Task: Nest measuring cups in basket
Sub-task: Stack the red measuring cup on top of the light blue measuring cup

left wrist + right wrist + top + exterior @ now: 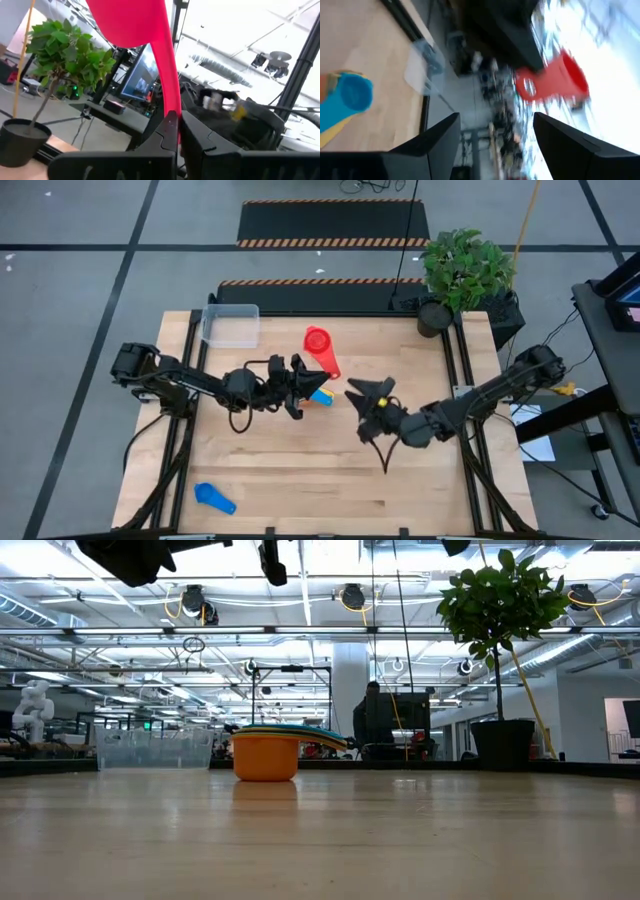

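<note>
Cups not yet in the basket [231, 326]: left claw [299, 377] grasps the red cup [320, 346]; a stack [321, 396] beside it; blue cup [213, 498] far off; right claw [368, 400] released.

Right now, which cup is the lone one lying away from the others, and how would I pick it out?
Start at the wooden table and look to its near left corner, well away from the clear basket at the far left. A light blue measuring cup lies there alone on bare wood. Every other cup sits at the table's middle by the arms, including the red cup held by the left end effector.
</note>
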`<state>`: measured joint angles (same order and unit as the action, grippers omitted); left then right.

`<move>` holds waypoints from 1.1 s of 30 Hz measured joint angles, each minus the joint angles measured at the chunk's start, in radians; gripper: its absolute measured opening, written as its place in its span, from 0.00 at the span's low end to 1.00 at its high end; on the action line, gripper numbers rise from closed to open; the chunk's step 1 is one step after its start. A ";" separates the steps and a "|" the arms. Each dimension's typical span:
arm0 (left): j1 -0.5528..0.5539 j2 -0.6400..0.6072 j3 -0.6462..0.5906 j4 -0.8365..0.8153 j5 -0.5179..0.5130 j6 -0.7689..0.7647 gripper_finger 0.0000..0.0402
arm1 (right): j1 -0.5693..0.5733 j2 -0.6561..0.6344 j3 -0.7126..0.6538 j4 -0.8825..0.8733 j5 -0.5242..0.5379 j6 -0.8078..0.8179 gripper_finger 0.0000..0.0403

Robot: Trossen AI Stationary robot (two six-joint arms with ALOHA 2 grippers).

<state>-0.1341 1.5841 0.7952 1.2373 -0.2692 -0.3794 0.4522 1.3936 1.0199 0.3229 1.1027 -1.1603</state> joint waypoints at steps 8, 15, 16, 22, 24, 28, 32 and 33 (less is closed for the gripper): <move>0.000 0.000 0.000 -0.002 0.049 -0.078 0.02 | 0.037 0.072 0.000 0.185 -0.059 -0.374 0.56; 0.000 0.000 0.000 -0.005 0.056 -0.096 0.02 | 0.039 0.119 0.000 0.234 -0.089 -0.669 0.53; 0.000 0.000 0.000 -0.005 0.058 -0.096 0.02 | 0.036 0.126 0.000 0.258 -0.086 -0.704 0.52; 0.000 0.000 0.000 -0.008 0.059 -0.097 0.02 | 0.032 0.128 0.000 0.313 -0.082 -0.858 0.50; 0.000 0.000 0.000 -0.008 0.059 -0.097 0.02 | 0.032 0.128 0.000 0.325 -0.082 -0.870 0.49; 0.000 0.000 0.000 -0.008 0.059 -0.097 0.02 | 0.031 0.128 0.000 0.378 -0.081 -0.872 0.44; 0.000 0.000 0.000 -0.011 0.059 -0.097 0.02 | 0.031 0.128 0.000 0.452 -0.081 -0.941 0.40; 0.000 0.000 0.000 -0.011 0.059 -0.098 0.02 | 0.031 0.128 0.000 0.468 -0.082 -0.959 0.39</move>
<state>-0.1341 1.5841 0.7952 1.2259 -0.2106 -0.4774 0.4835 1.5211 1.0199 0.7913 1.0206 -2.1194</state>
